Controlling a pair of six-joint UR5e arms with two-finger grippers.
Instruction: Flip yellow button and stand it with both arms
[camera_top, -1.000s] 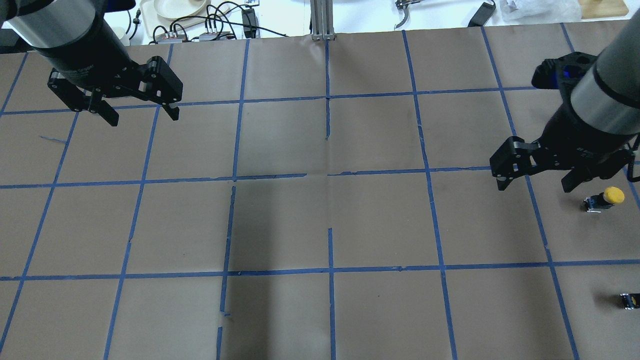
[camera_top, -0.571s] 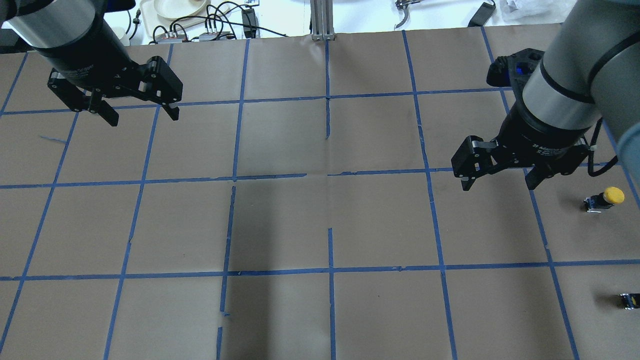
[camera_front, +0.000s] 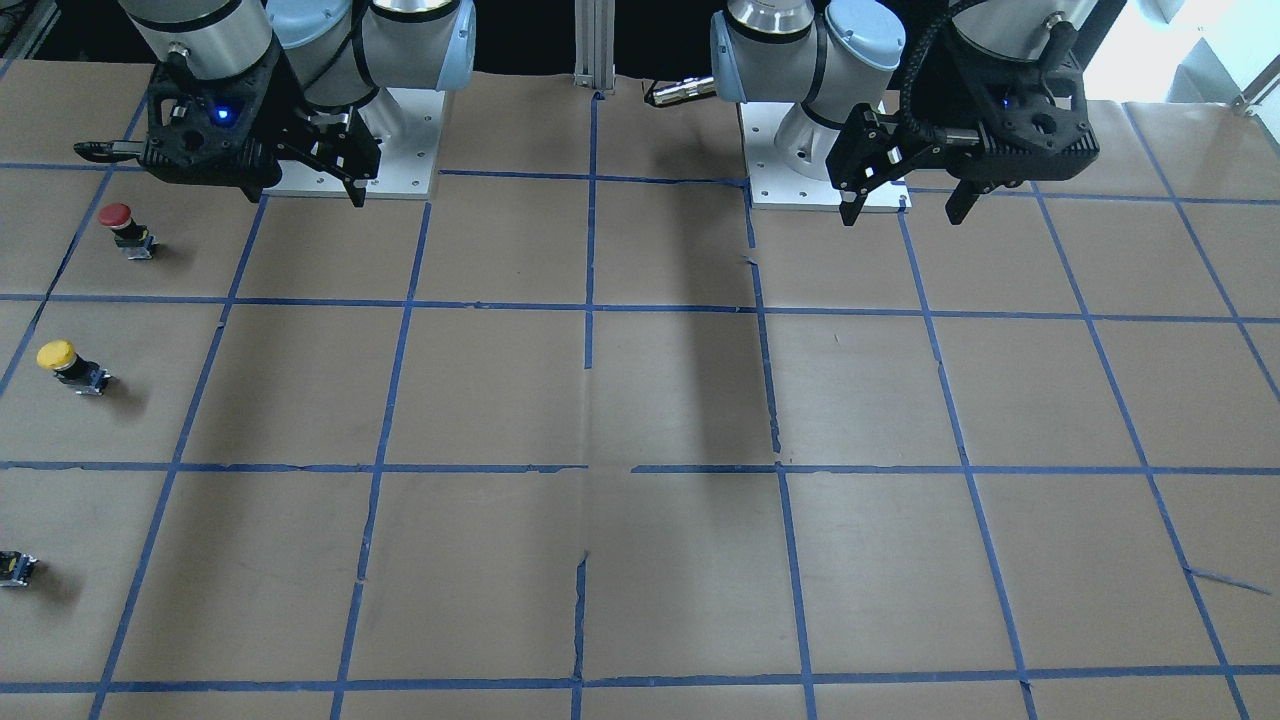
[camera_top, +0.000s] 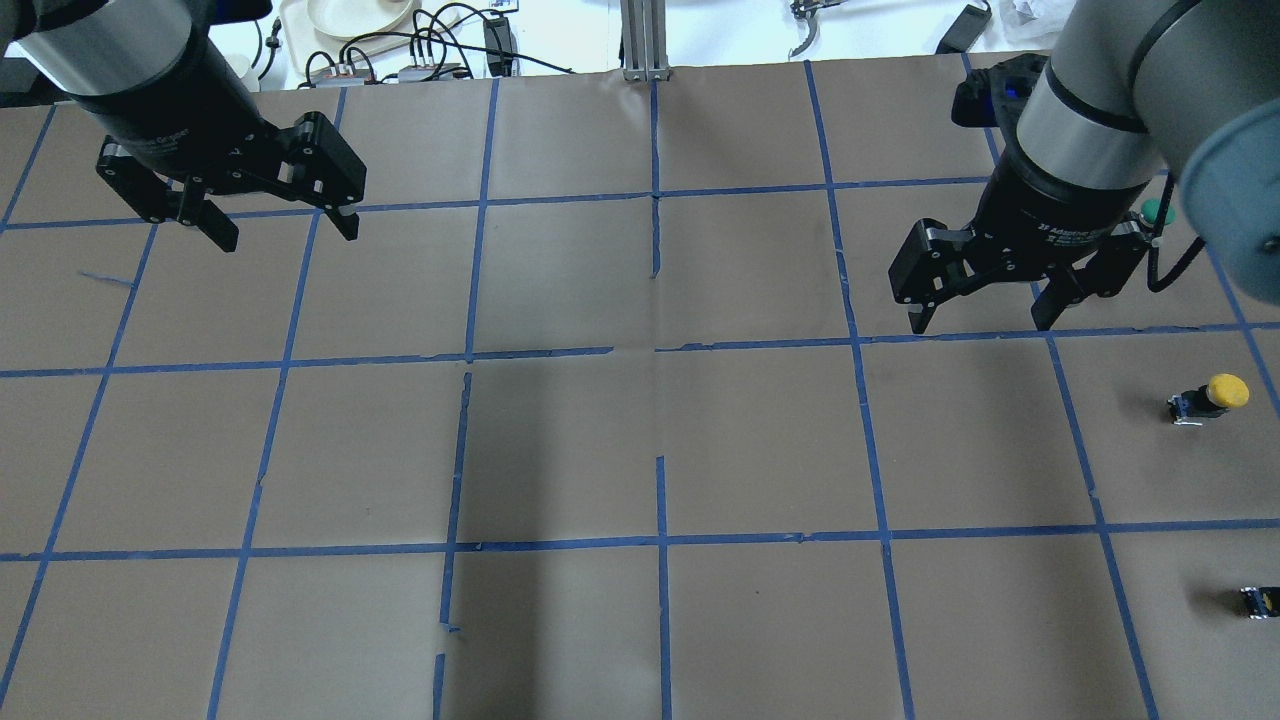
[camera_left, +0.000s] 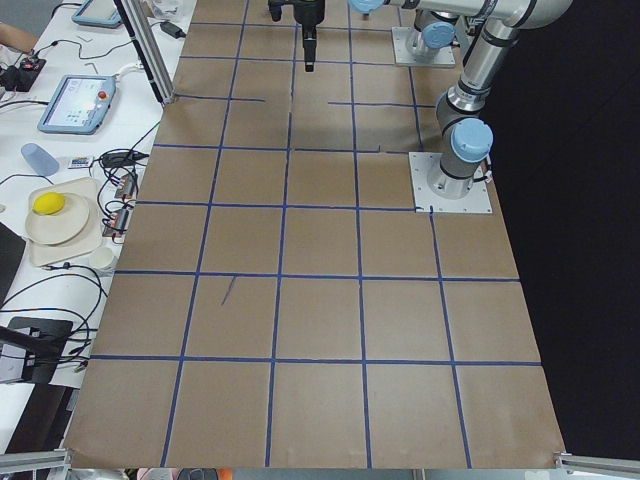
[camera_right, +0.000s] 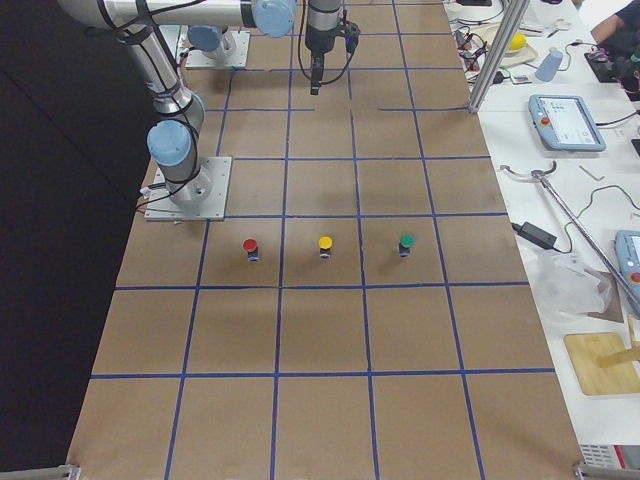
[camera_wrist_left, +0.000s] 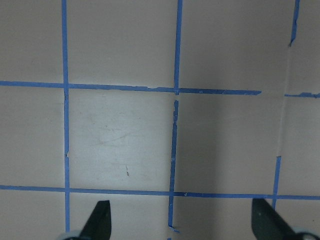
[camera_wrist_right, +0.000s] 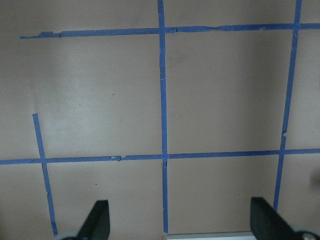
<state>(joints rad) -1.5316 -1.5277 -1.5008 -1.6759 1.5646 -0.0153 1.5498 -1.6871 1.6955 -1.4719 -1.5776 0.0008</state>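
Observation:
The yellow button (camera_top: 1210, 397) stands on the brown paper at the table's right side, yellow cap over a black neck and grey-black base. It also shows in the front view (camera_front: 70, 365) and in the right side view (camera_right: 325, 245), where it looks upright. My right gripper (camera_top: 978, 325) is open and empty, up in the air, well to the left of the button and farther back on the table. It also shows in the front view (camera_front: 305, 190). My left gripper (camera_top: 287, 238) is open and empty over the table's far left. The front view shows it too (camera_front: 900, 213).
A red-capped button (camera_front: 120, 225) and a green-capped button (camera_right: 406, 243) stand in line with the yellow one. Only the red one's base shows at the top view's right edge. Blue tape lines grid the paper. Cables and a tray (camera_top: 350, 15) lie beyond the far edge.
My right gripper has moved left and toward the table's far side, away from the yellow button, staying open. The button and my left arm have not moved.

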